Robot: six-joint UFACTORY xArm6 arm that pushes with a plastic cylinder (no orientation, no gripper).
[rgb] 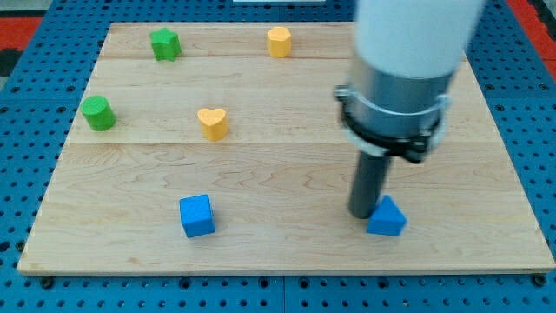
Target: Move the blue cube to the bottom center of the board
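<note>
The blue cube [197, 216] sits on the wooden board [278, 165] at the view's lower left of centre. My tip [365, 214] stands well to the cube's right, touching the left side of a blue triangular block [387, 217]. The rod hangs from a large white and grey arm body [401, 69] that hides part of the board's upper right.
A yellow heart block [213, 123] lies above the cube near the board's middle. A green cylinder [98, 113] is at the left edge. A green star block [165, 43] and a yellow hexagonal block [279, 41] are along the top.
</note>
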